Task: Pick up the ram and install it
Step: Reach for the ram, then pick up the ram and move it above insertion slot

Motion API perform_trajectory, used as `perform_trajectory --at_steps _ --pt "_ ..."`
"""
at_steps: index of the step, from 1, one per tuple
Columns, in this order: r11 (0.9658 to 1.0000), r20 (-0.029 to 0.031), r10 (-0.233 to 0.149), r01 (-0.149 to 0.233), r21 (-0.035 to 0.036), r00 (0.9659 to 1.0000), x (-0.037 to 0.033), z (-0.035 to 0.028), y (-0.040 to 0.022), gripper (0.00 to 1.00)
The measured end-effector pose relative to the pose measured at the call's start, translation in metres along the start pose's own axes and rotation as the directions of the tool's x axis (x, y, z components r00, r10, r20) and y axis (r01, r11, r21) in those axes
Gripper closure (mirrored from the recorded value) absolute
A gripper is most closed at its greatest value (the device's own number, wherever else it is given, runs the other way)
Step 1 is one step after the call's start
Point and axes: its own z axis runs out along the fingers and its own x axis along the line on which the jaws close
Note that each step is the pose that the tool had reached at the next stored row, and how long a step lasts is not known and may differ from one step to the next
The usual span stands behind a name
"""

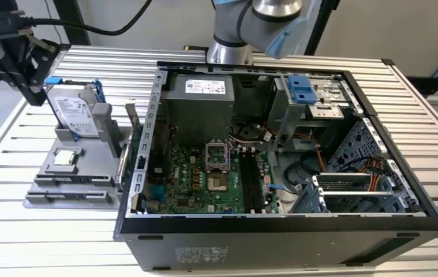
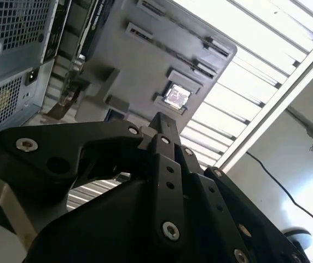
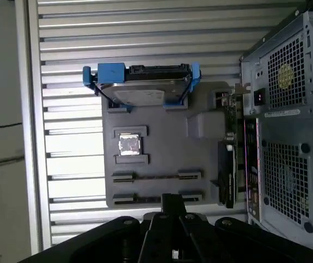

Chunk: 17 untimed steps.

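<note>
A grey holder (image 3: 162, 145) lies on the slatted table beside the open computer case (image 1: 280, 144). Two narrow slots (image 3: 156, 176) in the holder each show a thin dark strip edge-on; it may be the ram, but I cannot tell for sure. My gripper (image 3: 173, 204) hangs by the holder's hard drive end, apart from it, with its black fingers closed together on nothing. In the second wrist view, the gripper (image 2: 163, 125) points toward the holder's underside-like face near the square chip. In the exterior view, the gripper (image 1: 30, 86) is at the far left, above the table.
On the holder, a silver hard drive (image 3: 143, 87) stands in a blue frame and a square processor chip (image 3: 129, 144) lies in a recess. A dark expansion card (image 3: 229, 159) stands between holder and case. The motherboard (image 1: 203, 173) lies exposed inside the case.
</note>
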Motion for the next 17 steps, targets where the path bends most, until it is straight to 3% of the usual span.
perform_trajectory --at_steps 8,17 --pt "1.0000 -0.0003 0.000 0.000 0.0000 1.0000 0.0217 0.0020 -0.0277 1.00" --pt "1.0000 -0.0008 0.000 0.000 -0.0003 1.0000 0.0217 0.0022 -0.0281 1.00"
